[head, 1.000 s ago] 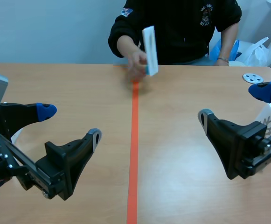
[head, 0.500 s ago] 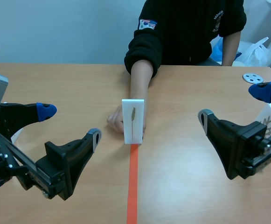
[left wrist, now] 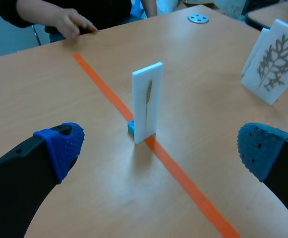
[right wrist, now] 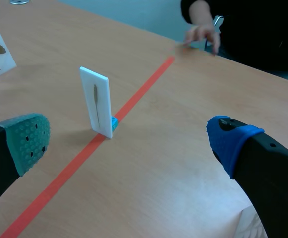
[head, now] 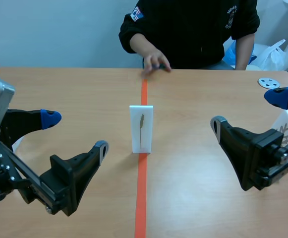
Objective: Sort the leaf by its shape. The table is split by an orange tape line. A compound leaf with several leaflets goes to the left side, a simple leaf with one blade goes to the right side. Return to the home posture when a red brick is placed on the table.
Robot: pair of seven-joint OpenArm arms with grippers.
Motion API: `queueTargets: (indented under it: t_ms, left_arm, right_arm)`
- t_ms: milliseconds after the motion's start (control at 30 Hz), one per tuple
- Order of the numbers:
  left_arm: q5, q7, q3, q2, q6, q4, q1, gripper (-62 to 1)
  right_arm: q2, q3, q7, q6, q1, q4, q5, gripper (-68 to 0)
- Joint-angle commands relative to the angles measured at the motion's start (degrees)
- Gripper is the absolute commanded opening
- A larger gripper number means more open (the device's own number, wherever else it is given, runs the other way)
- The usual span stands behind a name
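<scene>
Withdrawn to the far edge, the person's hand [head: 156,63] has let go of the white card [head: 141,128] it was steadying 0.5 s ago; the card has not shifted. The counter [head: 84,89] is split by the orange tape line [head: 141,198], and the card stands upright on that line near the middle, alone.

Both tools are released, fingers spread wide with nothing between them. The left tool [head: 76,132] and the right tool [head: 247,110] each hang low on their own side, well apart from the card.

The card shows 1 narrow blade, so I judge the leaf simple and bound for the right side. It looks thin, stiff and light, perched on a small blue foot [left wrist: 131,127], so a nudge would likely topple it. Its smooth faces may slip. I would pinch the 2 flat faces above mid-height and lift straight up.
</scene>
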Motion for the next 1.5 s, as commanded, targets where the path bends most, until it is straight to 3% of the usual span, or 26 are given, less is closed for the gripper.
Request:
queueTargets:
  t_ms: [0, 333, 567, 867, 1100, 1467]
  left_arm:
    - [0.52, -0.94, -0.39, 0.15, -0.09, -1.07, -1.6, 1.4]
    - [0.87, -1.4, 0.79, 0.15, -1.6, -13.99, -10.73, 1.4]
    - [2.64, -4.22, 8.15, 0.66, -1.57, -23.76, -18.78, 1.4]
    - [6.32, -7.67, 14.53, 6.88, -0.87, -38.21, -28.81, 1.4]
    - [6.49, -11.41, 16.94, 11.67, -0.85, -49.18, -35.36, 1.4]
    - [11.15, -15.02, 20.24, 16.68, 0.59, -58.38, -43.5, 1.4]
  right_arm:
    - [0.26, 0.74, 0.92, -0.15, 0.85, 0.15, 0.79, -0.4]
    - [0.26, 0.74, 0.92, -0.17, 0.85, 0.15, 0.76, -0.4]
    - [0.26, 0.74, 0.92, -0.2, 0.85, 0.15, 0.66, -0.4]
    - [0.26, 0.74, 0.92, -0.2, 0.85, 0.15, 0.59, -0.4]
    - [0.26, 0.74, 0.92, -0.2, 0.85, 0.15, 0.59, -0.4]
    - [0.24, 0.74, 0.98, -0.2, 0.85, 0.15, 0.59, -0.4]
